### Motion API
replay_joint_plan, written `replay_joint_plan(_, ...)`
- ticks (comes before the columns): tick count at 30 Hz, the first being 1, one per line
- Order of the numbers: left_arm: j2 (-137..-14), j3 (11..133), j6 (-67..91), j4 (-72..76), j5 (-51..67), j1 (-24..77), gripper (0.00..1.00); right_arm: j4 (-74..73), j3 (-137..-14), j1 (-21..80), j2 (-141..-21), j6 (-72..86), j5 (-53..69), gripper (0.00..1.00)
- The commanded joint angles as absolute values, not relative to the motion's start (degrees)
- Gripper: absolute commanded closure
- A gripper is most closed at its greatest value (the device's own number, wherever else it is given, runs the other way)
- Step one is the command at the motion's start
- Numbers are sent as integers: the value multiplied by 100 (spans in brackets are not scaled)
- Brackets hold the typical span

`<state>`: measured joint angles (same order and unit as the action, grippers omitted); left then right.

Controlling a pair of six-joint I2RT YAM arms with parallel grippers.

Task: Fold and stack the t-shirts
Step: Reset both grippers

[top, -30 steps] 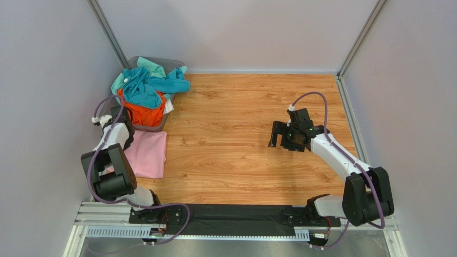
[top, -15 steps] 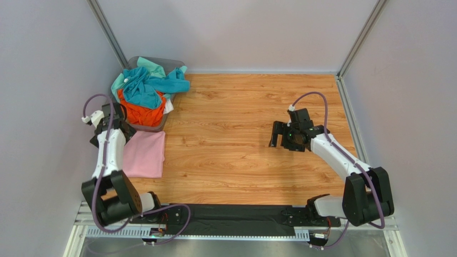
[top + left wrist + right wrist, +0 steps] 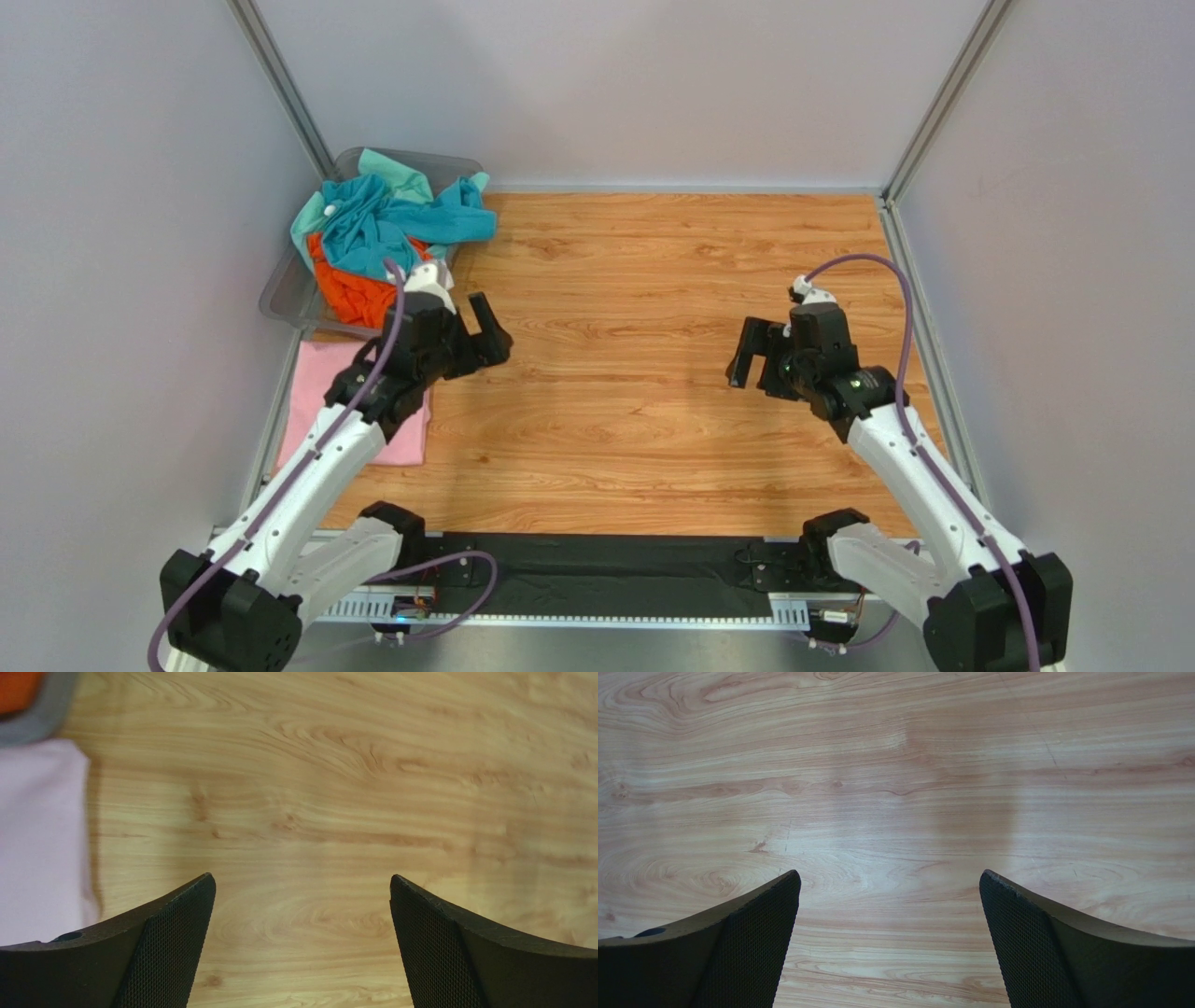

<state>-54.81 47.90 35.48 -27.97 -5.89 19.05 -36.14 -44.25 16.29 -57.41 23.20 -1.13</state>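
A folded pink t-shirt (image 3: 312, 406) lies flat at the table's left edge, and its right edge shows in the left wrist view (image 3: 38, 840). More t-shirts, teal (image 3: 372, 224) and orange (image 3: 351, 297), are heaped in a grey bin (image 3: 285, 290) at the back left. My left gripper (image 3: 470, 325) hovers just right of the pink shirt and in front of the bin. It is open, with only bare wood between its fingers (image 3: 302, 903). My right gripper (image 3: 759, 361) hangs open over the right half of the table, above bare wood (image 3: 889, 896).
The bin's grey corner (image 3: 35, 724), with orange cloth inside, sits at the top left of the left wrist view. Grey walls close in the table on the left, back and right. Both arm bases stand on the black rail (image 3: 617, 567) at the near edge.
My left gripper has opened, and its arm has swung from the table's left edge rightward past the pink shirt. The right gripper has shifted slightly right and nearer.
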Motion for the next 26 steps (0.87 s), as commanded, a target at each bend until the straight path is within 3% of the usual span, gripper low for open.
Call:
replay_joint_plan(1, -5072, 4089, 3428, -1813, 23, 2258, 0, -3464, -4149, 1608, -5248, 2540, -755, 0)
replay_joint_plan(5, -4484, 3183, 3568, -1064, 141, 2285, 0, -3428, -3955, 1608, -4782, 2759, -1186, 0)
replay_joint_plan(14, -3965, 3050, 3463, -1722, -466, 2276, 0, -2962, -3367, 1608, -3710, 2804, -1046, 0)
replay_joint_plan(26, -3560, 2971, 3744, -2047, -483, 2276, 0, -2865, -3217, 1608, -3665, 2813, -1020, 0)
